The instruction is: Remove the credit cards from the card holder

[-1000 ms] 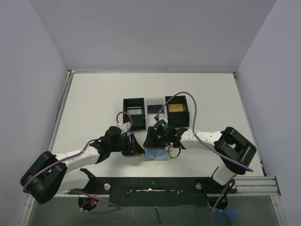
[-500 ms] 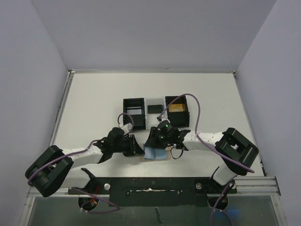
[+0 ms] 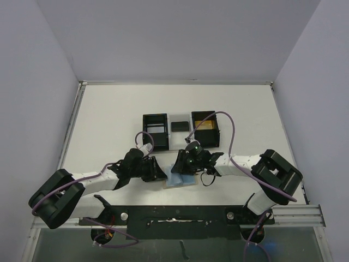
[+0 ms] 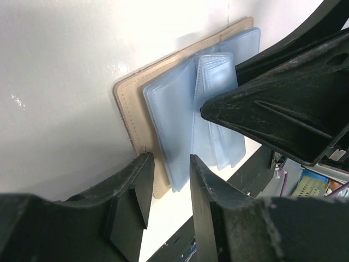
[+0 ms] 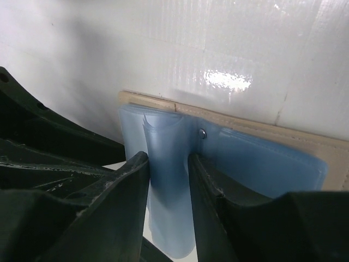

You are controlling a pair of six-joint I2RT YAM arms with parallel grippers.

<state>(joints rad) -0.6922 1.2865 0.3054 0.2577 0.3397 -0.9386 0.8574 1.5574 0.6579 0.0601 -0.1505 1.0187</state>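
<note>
Here we are in a robotics lab test cell. A white table (image 3: pixel 120 109) is boxed in on three sides by plain pale walls (image 3: pixel 174 38). The left arm (image 3: pixel 92 183) and right arm (image 3: pixel 240 162), both white and black, are bolted at the near edge by a black mounting plate (image 3: pixel 174 214) and a metal rail (image 3: pixel 294 214). Purple cables (image 3: pixel 228 131) loop off the wrists.
</note>
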